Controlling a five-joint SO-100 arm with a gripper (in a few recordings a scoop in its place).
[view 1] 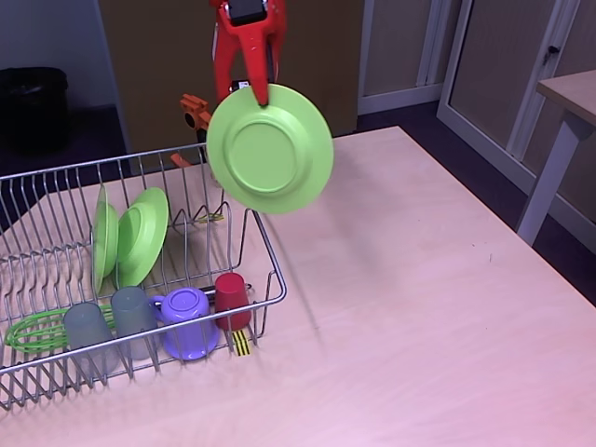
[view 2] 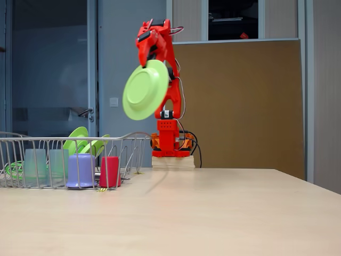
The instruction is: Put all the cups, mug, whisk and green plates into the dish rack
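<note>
your gripper (view 1: 258,91) is clamped on the rim of a green plate (view 1: 270,147), holding it in the air above the right end of the dish rack (view 1: 270,279). two more plates (view 1: 142,235) stand in the rack; the cups (view 1: 88,326), mug (view 1: 189,321) and whisk (view 1: 33,332) lie along its near side.

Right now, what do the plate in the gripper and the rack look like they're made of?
The plate held by the gripper looks like plastic: uniform lime green with a soft, dull sheen, though the look alone can't settle it. The dish rack looks like thin metal wire with a silvery finish.
</note>
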